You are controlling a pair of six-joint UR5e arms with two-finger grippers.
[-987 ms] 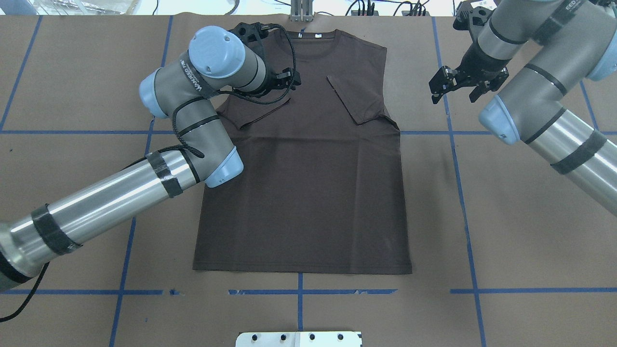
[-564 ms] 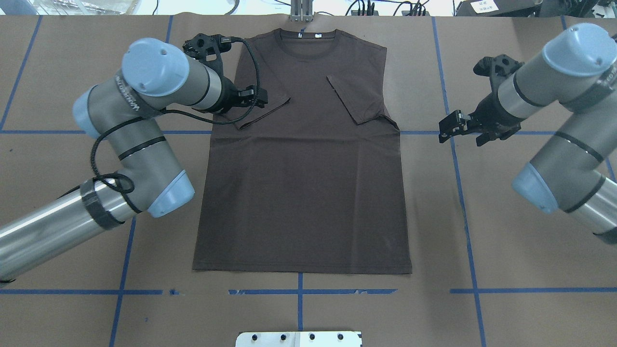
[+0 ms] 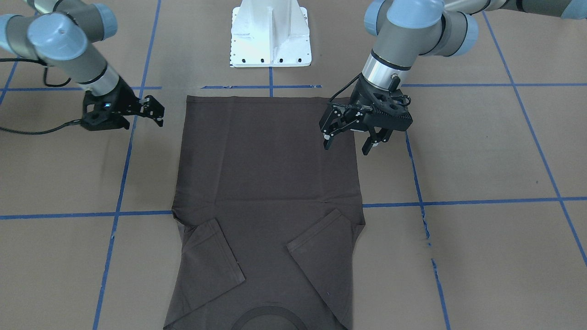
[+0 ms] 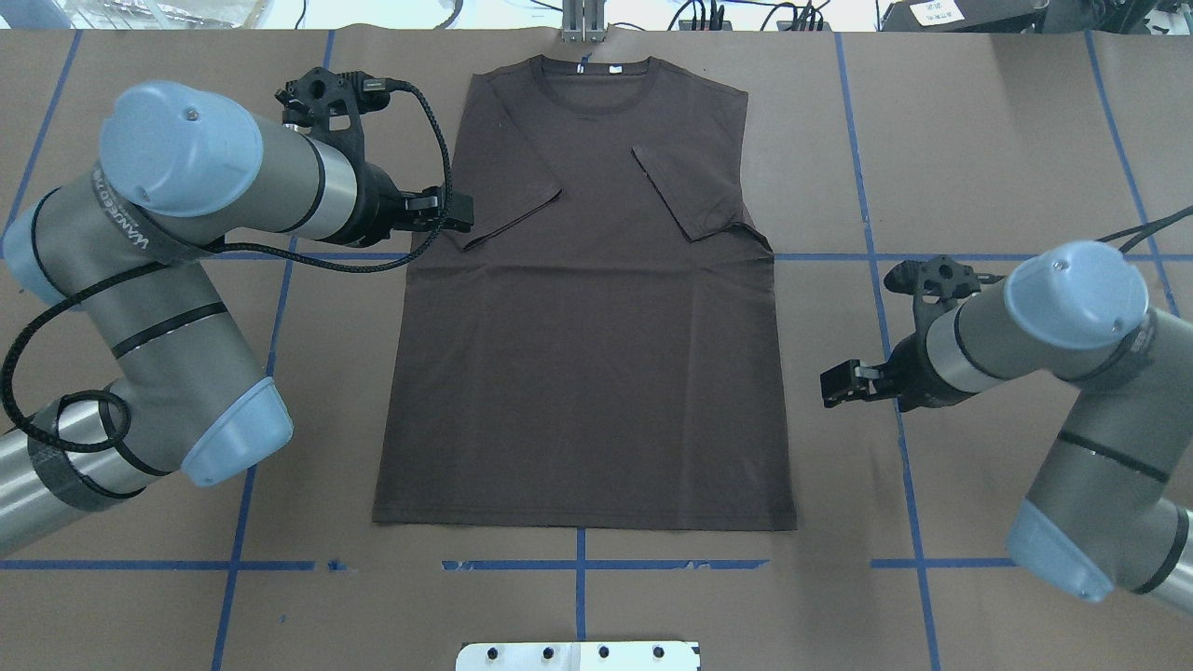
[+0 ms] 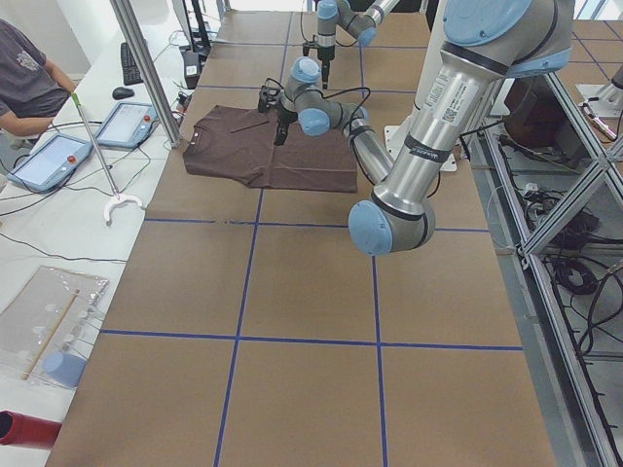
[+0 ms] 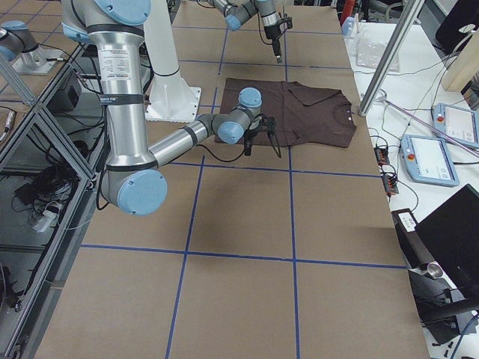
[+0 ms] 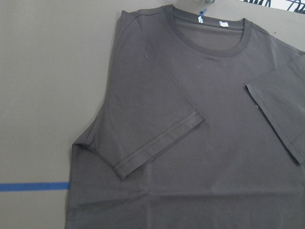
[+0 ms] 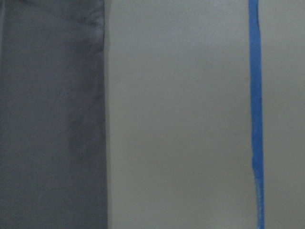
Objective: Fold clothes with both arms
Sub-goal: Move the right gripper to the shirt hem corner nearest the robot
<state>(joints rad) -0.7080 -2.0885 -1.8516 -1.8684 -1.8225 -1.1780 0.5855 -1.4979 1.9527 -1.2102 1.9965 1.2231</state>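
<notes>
The dark brown T-shirt (image 4: 587, 326) lies flat on the brown table, collar (image 4: 601, 89) at the far edge, both short sleeves folded inward over the chest. It also shows in the front view (image 3: 266, 192). My left gripper (image 4: 463, 212) is open and empty, hovering at the shirt's left edge beside the folded left sleeve (image 4: 513, 210); in the front view (image 3: 347, 144) its jaws stand apart. My right gripper (image 4: 832, 386) is open and empty just off the shirt's right edge (image 3: 158, 114). The left wrist view shows the folded sleeve (image 7: 162, 143) and the white neck label (image 7: 221, 24).
Blue tape lines (image 4: 895, 373) grid the table. The white pedestal base (image 3: 270, 34) stands at the near edge. A metal post (image 4: 582, 23) stands behind the collar. An operator (image 5: 24, 83) sits by tablets beyond the table's far side. The right wrist view shows the shirt's edge (image 8: 52, 114) and a tape line (image 8: 256, 114).
My left gripper has drawn back leftward from the chest to the shirt's left edge. My right gripper has swung from the far right toward the robot, beside the shirt's right edge.
</notes>
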